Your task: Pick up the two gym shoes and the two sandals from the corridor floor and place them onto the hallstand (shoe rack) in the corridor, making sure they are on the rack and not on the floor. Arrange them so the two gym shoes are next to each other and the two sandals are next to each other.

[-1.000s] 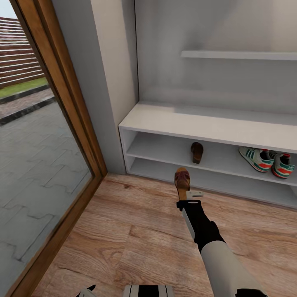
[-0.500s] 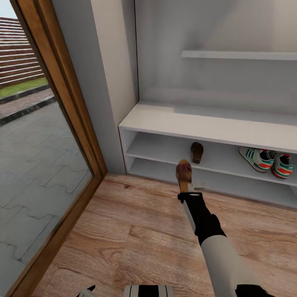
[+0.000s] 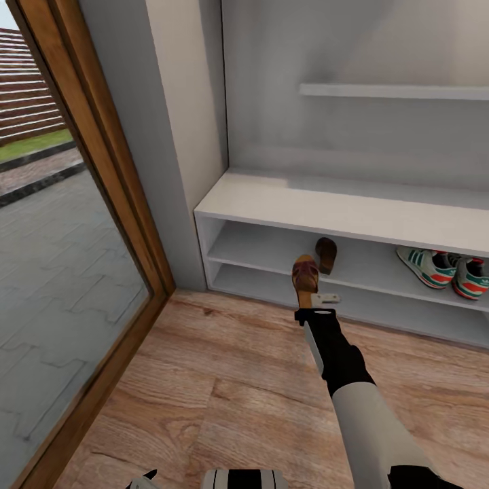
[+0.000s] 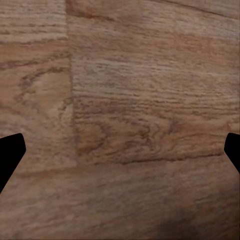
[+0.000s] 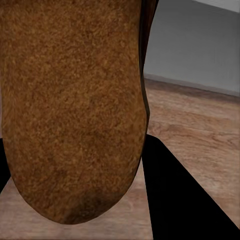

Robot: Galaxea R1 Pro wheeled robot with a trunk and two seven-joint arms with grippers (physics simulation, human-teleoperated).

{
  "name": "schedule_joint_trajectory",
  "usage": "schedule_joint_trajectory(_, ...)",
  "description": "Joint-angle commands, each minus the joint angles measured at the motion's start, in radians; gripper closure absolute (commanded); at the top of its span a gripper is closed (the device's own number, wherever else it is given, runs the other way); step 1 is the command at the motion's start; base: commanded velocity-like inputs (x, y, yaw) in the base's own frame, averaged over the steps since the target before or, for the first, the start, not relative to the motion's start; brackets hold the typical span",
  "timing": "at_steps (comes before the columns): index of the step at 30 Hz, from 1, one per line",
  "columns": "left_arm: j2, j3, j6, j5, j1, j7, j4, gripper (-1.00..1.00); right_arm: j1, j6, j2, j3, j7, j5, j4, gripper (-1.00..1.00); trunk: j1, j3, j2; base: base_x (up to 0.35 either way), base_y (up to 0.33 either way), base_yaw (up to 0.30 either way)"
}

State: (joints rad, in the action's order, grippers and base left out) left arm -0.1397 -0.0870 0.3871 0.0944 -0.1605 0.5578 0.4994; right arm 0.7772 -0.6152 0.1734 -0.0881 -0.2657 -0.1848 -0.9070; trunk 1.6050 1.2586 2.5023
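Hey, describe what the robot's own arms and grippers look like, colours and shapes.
The right arm has a pale grey, rounded forearm, then a black wrist section narrowing to the right gripper, which carries light grey, flat fingers. The left gripper's fingertips appear as plain black wedges.

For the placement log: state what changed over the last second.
The right gripper, shut on the second sandal, carried it forward toward the hallstand, up beside the sandal already on the middle shelf. The view shifted slightly. That sandal, the gym shoes and the left gripper over bare floor stayed put.
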Motion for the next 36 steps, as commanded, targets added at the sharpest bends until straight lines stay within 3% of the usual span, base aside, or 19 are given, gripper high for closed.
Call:
schedule_joint_trajectory(1,-0.001,-0.008,0.003,0.01,-0.001,0.001,-0.001,-1.0,0.0,-0.006,0.001,-0.002,0.0,-0.007,-0.001,1.0,0.0,0.001,0.0,0.016,0.0,0.0)
schedule_joint_trajectory(24,0.0,-0.008,0.003,0.01,-0.001,0.001,-0.001,-1.0,0.001,-0.006,0.001,-0.002,0.0,-0.008,-0.001,1.0,0.0,0.001,0.0,0.238,-0.035,0.0)
schedule_joint_trajectory(36,0.0,-0.008,0.003,0.01,0.0,0.001,-0.001,-1.0,0.001,-0.006,0.001,-0.002,0.0,-0.009,-0.001,1.0,0.0,0.001,0.0,0.077,-0.034,0.0)
